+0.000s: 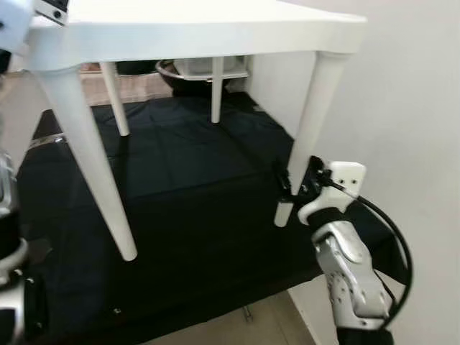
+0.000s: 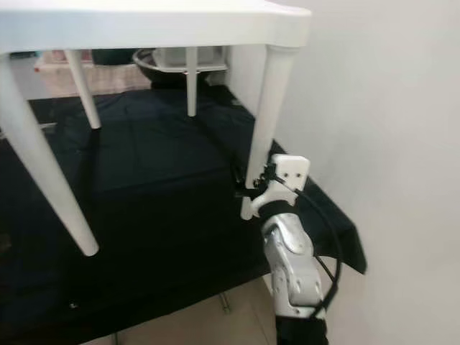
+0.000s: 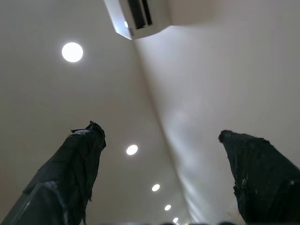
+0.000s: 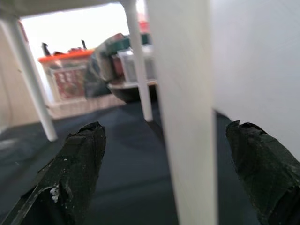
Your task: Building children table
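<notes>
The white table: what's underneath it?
Under the white table lies a black cloth; behind its far legs sit a dark bowl and storage boxes, partly covered.

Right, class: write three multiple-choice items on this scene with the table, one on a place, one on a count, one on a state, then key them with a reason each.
1. Where is the right gripper?
A. On the tabletop
B. At the lower part of the table leg near the wall
C. On the wall

2. How many legs of the white table can be seen?
A. Two
B. Three
C. Four

3. How do the right gripper's fingers stand?
A. Open, either side of the leg
B. Shut on a cloth
C. Shut on nothing

Key: B, the gripper meets that leg low down; C, four legs stand on the black sheet; A, the right wrist view shows gaps on both sides.
</notes>
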You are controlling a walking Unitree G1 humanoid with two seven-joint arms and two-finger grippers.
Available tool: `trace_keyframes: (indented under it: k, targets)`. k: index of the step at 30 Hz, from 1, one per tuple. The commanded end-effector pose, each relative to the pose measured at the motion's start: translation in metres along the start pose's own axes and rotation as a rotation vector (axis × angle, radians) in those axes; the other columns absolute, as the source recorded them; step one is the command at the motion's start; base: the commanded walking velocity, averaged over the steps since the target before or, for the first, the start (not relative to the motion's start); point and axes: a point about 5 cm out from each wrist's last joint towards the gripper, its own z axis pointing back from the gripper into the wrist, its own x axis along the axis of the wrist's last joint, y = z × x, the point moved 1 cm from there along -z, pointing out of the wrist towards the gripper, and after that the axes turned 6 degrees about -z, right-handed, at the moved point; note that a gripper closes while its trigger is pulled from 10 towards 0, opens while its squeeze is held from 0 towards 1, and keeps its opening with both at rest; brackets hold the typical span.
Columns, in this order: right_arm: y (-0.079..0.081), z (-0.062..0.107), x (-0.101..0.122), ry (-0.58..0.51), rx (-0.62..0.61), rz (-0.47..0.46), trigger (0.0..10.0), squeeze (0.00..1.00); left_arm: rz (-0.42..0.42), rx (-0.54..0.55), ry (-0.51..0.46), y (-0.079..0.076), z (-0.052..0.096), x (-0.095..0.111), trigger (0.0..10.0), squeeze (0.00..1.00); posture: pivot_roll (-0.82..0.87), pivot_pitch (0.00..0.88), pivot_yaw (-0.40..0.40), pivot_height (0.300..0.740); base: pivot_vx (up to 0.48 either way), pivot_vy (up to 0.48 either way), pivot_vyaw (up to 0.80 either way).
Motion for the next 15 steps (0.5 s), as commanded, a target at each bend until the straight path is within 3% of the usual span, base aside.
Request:
trace_keyframes:
  k: [1,6,13,14,15]
  targets:
    - [-0.003,0.004,0.006,-0.027,-0.01,-0.007,10.0,1.0,-0.014,-0.01,-0.015,-0.004,0.001,0.006,10.0,0.0,0.05,0.0,-0.089,0.74,0.0,0.0,0.0]
    - [-0.006,0.012,0.01,-0.059,-0.011,0.022,10.0,1.0,-0.063,-0.067,-0.107,-0.018,0.01,0.021,10.0,0.0,0.06,0.0,-0.094,0.74,0.0,0.0,0.0]
    - [-0.006,0.014,0.014,-0.087,-0.028,0.076,10.0,1.0,-0.003,-0.134,-0.063,-0.04,0.032,0.022,10.0,0.0,0.06,0.0,-0.083,0.74,0.0,0.0,0.0]
    - [-0.007,0.015,0.014,-0.092,-0.04,0.078,10.0,0.9,0.015,-0.142,-0.047,-0.044,0.037,0.023,10.0,0.0,0.06,0.0,-0.084,0.74,0.0,0.0,0.0]
    - [-0.007,0.015,0.014,-0.092,-0.04,0.078,10.0,0.9,0.015,-0.142,-0.047,-0.044,0.037,0.023,10.0,0.0,0.06,0.0,-0.084,0.74,0.0,0.0,0.0]
